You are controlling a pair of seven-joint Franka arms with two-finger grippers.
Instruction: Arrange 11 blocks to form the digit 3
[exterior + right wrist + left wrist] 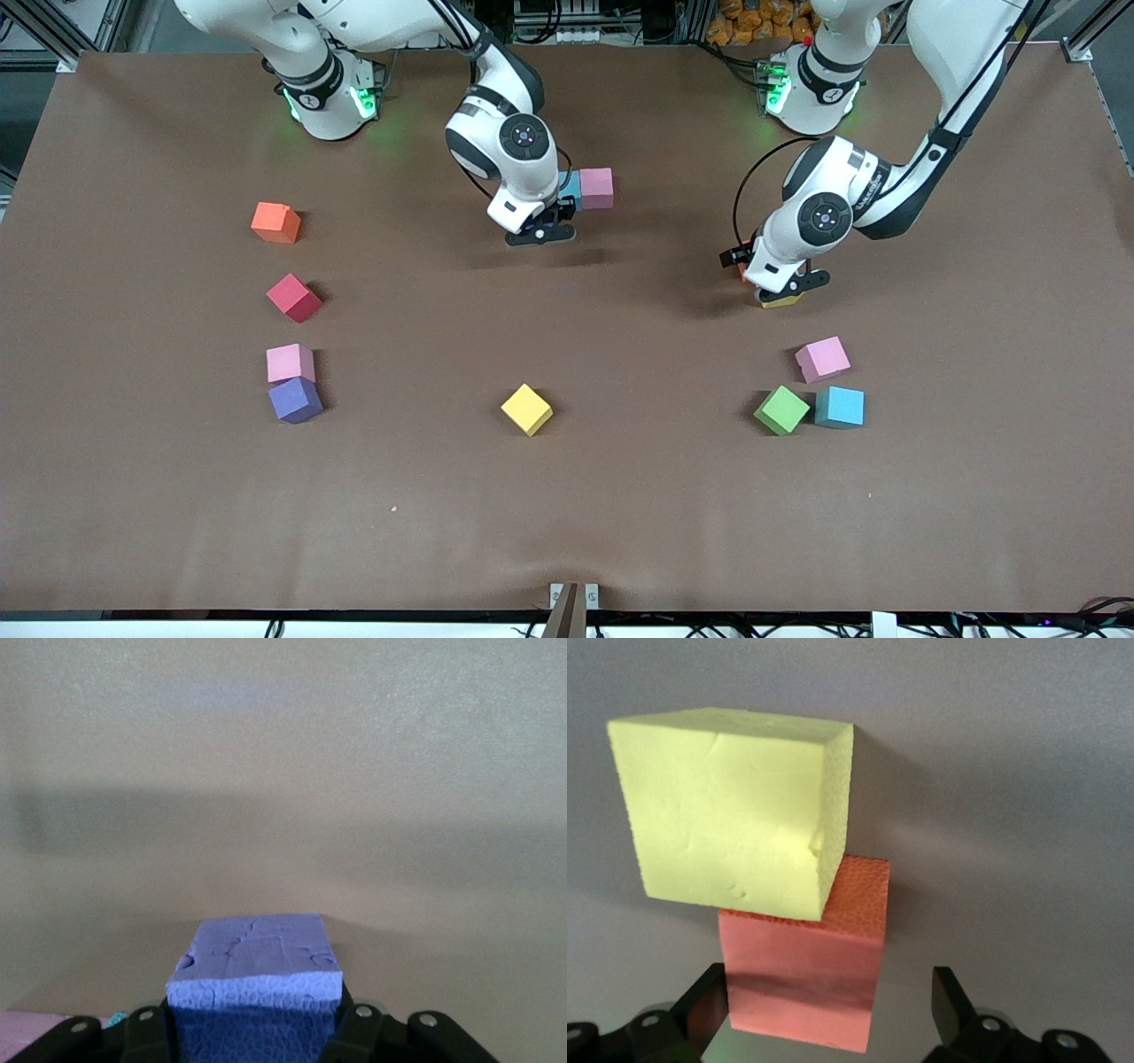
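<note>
My left gripper [787, 288] is low over the table toward the left arm's end, open. In the left wrist view its fingers [709, 992] stand on either side of a salmon-red block [804, 979], with a gap at one side. A yellow block [735, 806] touches that block and shows under the hand [781, 301]. My right gripper [540, 232] is at mid-table, shut on a purple block [257, 961]. A teal block [570, 188] and a pink block [596, 188] sit side by side next to it.
Loose blocks lie around: orange [275, 222], red [294, 297], pink [291, 362] and purple [295, 400] toward the right arm's end. A yellow one [526, 409] lies mid-table. Pink [822, 359], green [781, 409] and teal [839, 407] lie toward the left arm's end.
</note>
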